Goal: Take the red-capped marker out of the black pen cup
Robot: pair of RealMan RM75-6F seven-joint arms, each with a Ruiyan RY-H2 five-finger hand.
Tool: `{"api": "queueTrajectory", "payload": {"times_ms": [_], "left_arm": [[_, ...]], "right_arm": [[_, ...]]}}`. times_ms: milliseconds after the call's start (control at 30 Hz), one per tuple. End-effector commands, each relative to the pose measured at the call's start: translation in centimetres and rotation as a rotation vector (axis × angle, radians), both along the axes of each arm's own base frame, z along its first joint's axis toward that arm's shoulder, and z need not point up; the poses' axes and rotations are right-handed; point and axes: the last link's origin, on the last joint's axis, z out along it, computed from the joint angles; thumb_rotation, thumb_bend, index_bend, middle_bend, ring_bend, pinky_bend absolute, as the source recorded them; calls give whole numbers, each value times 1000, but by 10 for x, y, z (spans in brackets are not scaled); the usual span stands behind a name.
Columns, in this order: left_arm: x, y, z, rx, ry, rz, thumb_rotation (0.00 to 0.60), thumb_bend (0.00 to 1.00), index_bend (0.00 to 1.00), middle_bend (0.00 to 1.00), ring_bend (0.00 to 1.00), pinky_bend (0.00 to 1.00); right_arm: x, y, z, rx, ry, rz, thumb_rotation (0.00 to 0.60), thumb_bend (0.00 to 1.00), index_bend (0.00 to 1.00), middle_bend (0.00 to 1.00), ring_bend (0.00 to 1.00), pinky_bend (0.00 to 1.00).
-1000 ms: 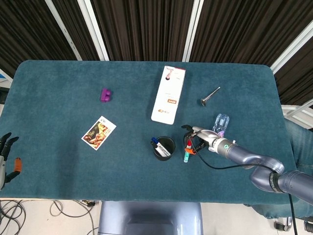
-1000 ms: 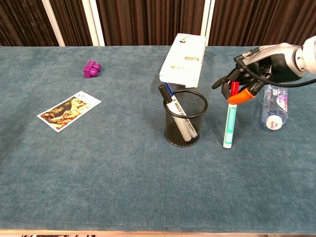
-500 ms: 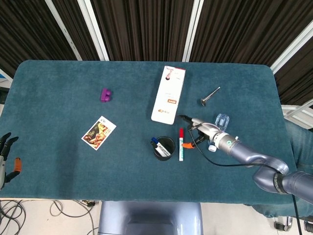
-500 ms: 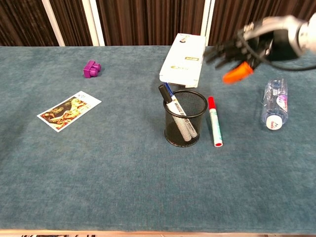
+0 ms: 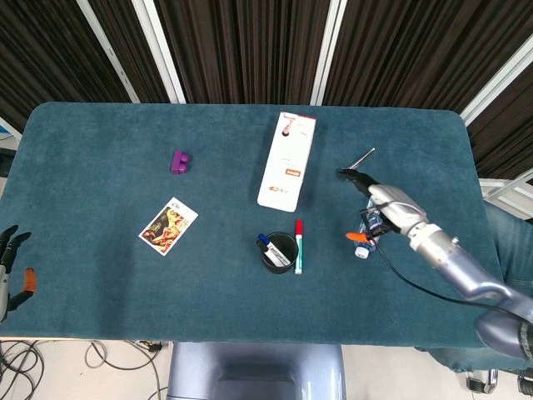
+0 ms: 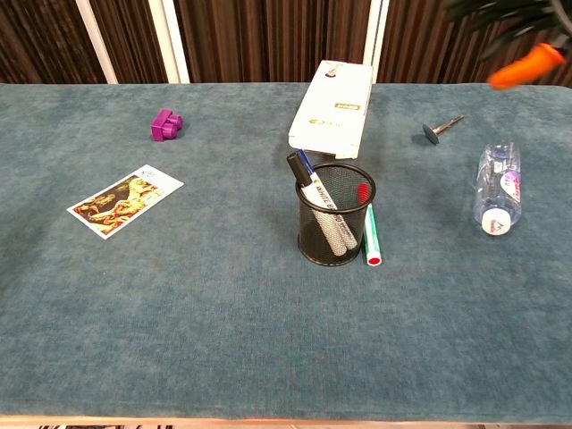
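The red-capped marker lies flat on the cloth, close against the right side of the black mesh pen cup. In the chest view the marker has its red cap at the far end, showing through the cup. Two other pens stay in the cup. My right hand hovers well to the right of the marker, over the bottle, fingers spread and holding nothing. In the chest view it is a blur at the top right corner. My left hand hangs off the table's left edge, empty, fingers apart.
A clear bottle lies at the right. A white box sits behind the cup, with a small metal part to its right. A purple block and a picture card lie at the left.
The right hand let go of the marker, then rose and drew back to the right. The marker rolled left across the cloth until it lay against the cup.
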Motion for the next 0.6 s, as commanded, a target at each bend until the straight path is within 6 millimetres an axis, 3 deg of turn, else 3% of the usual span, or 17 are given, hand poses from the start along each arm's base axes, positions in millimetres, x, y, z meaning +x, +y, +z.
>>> {"api": "queueTrajectory", "payload": {"times_ms": [33, 233, 300, 467, 600], "left_arm": [[0, 0, 0, -1, 4, -4, 600, 538, 152, 54, 94, 90], [2, -2, -3, -7, 18, -15, 600, 538, 152, 54, 94, 90], [2, -2, -3, -4, 19, -13, 600, 538, 152, 54, 94, 90], [2, -1, -2, 1, 25, -9, 600, 539, 149, 54, 94, 90], [2, -2, -2, -1, 33, -9, 600, 539, 149, 54, 94, 90]], "right_arm": [[-66, 68, 24, -332, 285, -73, 600, 254, 0, 0, 0, 181], [-112, 140, 15, -490, 400, -146, 600, 255, 0, 0, 0, 181], [-125, 153, 12, -506, 424, -163, 600, 255, 0, 0, 0, 181], [-149, 177, 10, -574, 502, -205, 600, 255, 0, 0, 0, 181], [-155, 182, 7, -609, 527, -205, 600, 255, 0, 0, 0, 181]]}}
